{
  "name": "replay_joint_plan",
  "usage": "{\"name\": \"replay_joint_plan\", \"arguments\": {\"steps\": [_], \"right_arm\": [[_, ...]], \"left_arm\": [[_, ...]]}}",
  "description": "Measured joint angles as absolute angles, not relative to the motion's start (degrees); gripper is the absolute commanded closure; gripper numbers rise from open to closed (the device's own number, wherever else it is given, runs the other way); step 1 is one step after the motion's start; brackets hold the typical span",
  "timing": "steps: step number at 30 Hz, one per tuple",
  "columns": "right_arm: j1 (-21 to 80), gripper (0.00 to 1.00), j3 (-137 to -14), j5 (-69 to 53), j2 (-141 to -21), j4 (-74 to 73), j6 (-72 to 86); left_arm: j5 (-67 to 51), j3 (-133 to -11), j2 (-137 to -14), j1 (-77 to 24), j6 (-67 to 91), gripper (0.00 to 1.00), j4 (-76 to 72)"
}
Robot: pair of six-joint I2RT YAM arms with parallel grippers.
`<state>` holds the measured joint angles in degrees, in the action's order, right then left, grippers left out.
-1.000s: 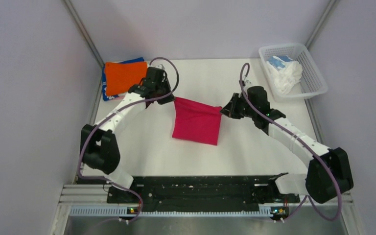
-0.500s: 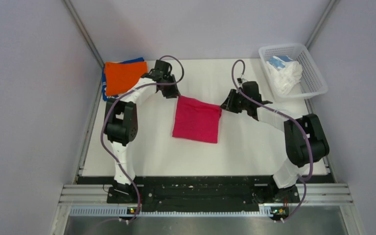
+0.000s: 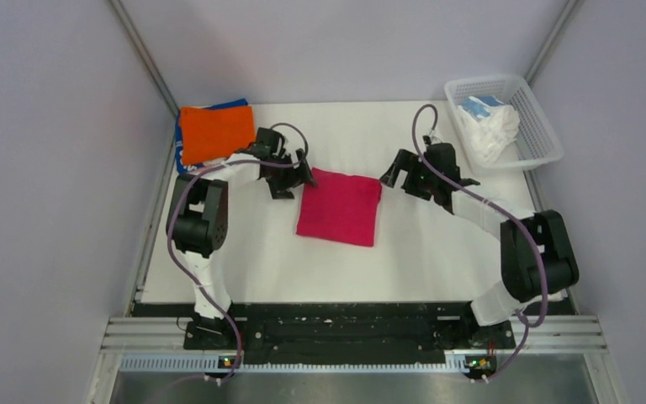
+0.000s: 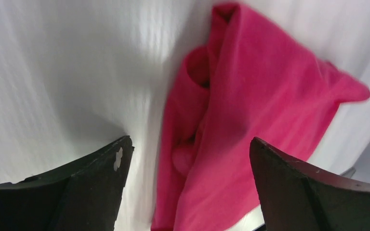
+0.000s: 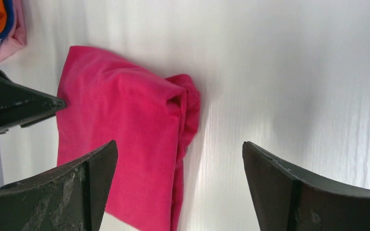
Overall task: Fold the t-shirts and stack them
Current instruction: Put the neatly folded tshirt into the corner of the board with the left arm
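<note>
Fold-completion step, legend to the overhead and wrist views, read from the arm bases outward.

Nearest me, the white table (image 3: 437, 261) carries the crimson-pink t-shirt (image 3: 339, 209). It lies flat at mid-table as a compact folded rectangle. I judge the fold itself done and the stacking not yet begun.

At the shirt's far left corner stands my left gripper (image 3: 294, 182), jaws spread wide and holding nothing. Its wrist view shows the cloth lying on the table below the gap, and I cannot tell whether either finger grazes it.

At the far right corner stands my right gripper (image 3: 394, 171), likewise wide open and empty. Its wrist view shows the shirt's bunched, layered edge beneath it, with the fingers apart from the cloth.

Farther back, at the left rear corner, lies the stack. An orange t-shirt (image 3: 214, 132) is on top, with a blue t-shirt (image 3: 182, 160) edging out beneath. A pale pink t-shirt (image 5: 17, 29) shows at the pile's side in the right wrist view.

At the right rear corner sits the white mesh basket (image 3: 547, 139). It holds crumpled white and light-blue t-shirts (image 3: 488, 126), still unfolded.

Next move, in my judgement: regrip the crimson shirt, carry it far left and set it squarely on the orange one. This calls for pinching through every layer, since the right-hand edge looks loose. A single-layer grip would likely undo the fold.
</note>
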<state>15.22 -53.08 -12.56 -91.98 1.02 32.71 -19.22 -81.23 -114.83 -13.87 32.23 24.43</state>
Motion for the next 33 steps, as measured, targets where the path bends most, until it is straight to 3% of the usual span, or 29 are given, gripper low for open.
{"name": "replay_joint_plan", "arguments": {"steps": [3,8,11,12,13,24,33], "right_arm": [[15.2,0.01,-49.6,-10.7,-85.9,-0.3,33.5],[15.2,0.01,-45.2,-8.5,-77.5,-2.9,34.3],[15.2,0.01,-42.8,-7.2,-72.9,-4.9,34.6],[15.2,0.01,-42.2,-6.6,-71.5,-5.7,34.7],[15.2,0.01,-41.7,-6.3,-70.3,-6.1,34.7],[15.2,0.01,-37.1,-0.6,-57.3,-9.5,33.5],[15.2,0.01,-36.3,2.0,-56.5,-9.9,31.6]], "left_arm": [[-21.5,-74.9,-111.4,-15.0,33.3,0.15,22.2],[-20.8,-72.4,-110.5,-18.4,34.7,0.46,20.6],[-17.0,-72.2,-110.7,-20.9,35.0,0.72,21.3],[-14.5,-72.2,-110.7,-22.2,35.0,0.9,21.7],[-12.4,-72.4,-110.8,-23.4,35.3,1.0,22.2],[19.1,-91.0,-119.6,-31.9,35.4,1.0,38.2],[42.1,-96.6,-119.8,-29.4,19.9,1.0,34.0]]}}
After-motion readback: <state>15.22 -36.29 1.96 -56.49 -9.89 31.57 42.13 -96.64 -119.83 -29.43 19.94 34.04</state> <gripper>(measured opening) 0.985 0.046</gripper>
